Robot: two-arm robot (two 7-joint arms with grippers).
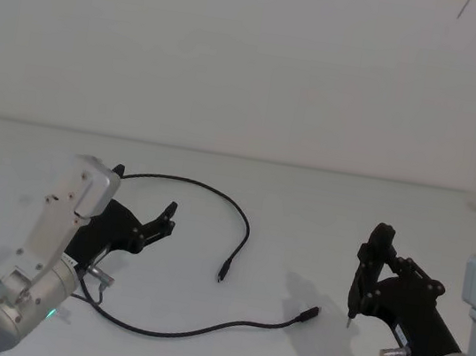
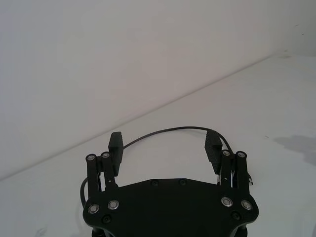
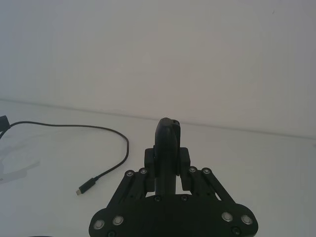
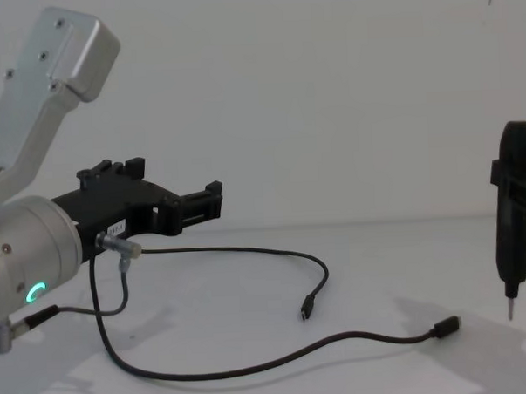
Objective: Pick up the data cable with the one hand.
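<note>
With our left tool (image 2: 164, 146) spread wide over the left loop of the cable (image 1: 247, 226), which lies on the counter (image 1: 350, 208), and our right tool (image 3: 168, 129) shut to the cable's right, we risk closing on air if we come down off its thin line.

No text, brand, number or sign can be read. A white label (image 4: 116, 229) sits on the left gripper (image 2: 164, 143), toward 9 o'clock in the chest view; its print is too small to make out.
</note>
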